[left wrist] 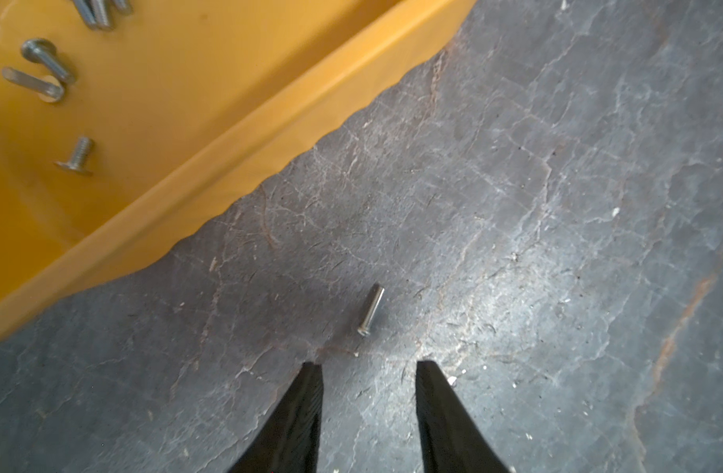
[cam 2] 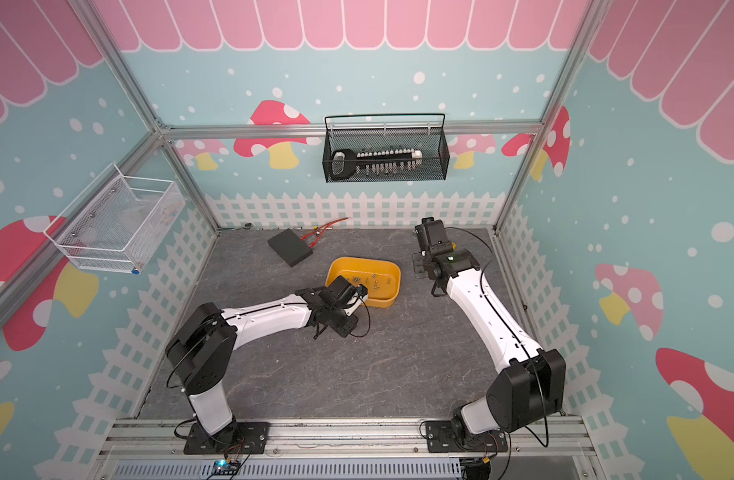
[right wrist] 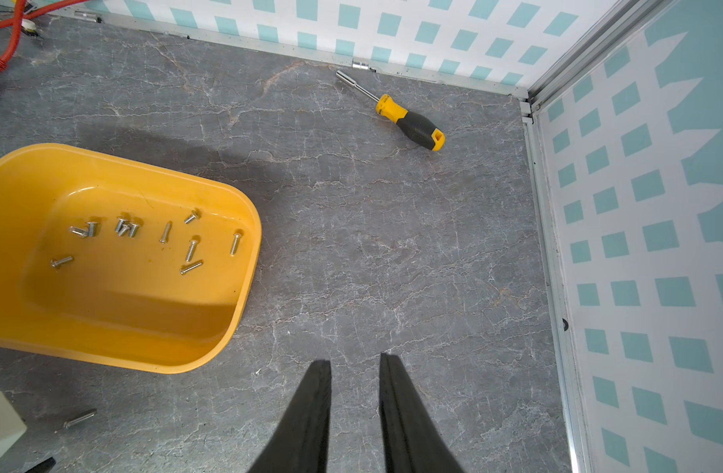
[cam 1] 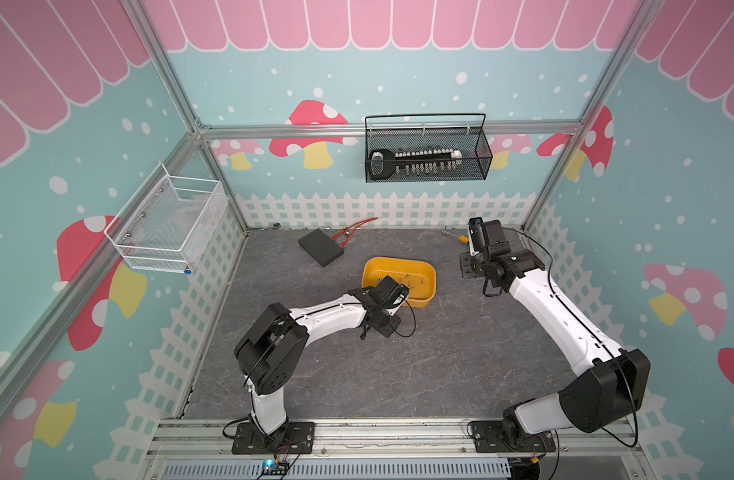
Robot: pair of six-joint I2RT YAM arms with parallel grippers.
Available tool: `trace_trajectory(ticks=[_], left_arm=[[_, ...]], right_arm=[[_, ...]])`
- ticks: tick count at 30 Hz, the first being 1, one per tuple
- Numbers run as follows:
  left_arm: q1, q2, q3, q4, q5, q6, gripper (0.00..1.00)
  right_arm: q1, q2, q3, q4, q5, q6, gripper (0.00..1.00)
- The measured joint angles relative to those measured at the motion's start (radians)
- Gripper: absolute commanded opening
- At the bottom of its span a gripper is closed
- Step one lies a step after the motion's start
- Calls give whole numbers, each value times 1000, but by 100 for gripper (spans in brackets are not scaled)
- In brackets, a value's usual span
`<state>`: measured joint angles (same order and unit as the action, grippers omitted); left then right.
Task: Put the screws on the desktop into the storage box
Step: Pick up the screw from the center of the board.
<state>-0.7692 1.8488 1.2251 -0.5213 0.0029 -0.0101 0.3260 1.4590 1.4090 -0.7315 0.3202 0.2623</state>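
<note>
Desktop: I see a dark grey marbled desktop.
Box: a shallow yellow-orange plastic storage box resting on it.
Screw: a small silver screw just outside the storage box wall.
Screwdriver: a yellow-and-black-handled screwdriver, well apart from the box.
Case: a flat black rectangular case, near the box.

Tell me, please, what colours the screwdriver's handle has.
Yellow and black. The screwdriver's handle shows best in the right wrist view.
</note>
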Motion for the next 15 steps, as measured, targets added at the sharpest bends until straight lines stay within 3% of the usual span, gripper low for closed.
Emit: trace_trajectory(ticks=[15], left_arm=[[-4, 82, 42, 2, -18, 8, 40]], right_arm=[[-6, 0, 0, 0, -6, -5, 27]])
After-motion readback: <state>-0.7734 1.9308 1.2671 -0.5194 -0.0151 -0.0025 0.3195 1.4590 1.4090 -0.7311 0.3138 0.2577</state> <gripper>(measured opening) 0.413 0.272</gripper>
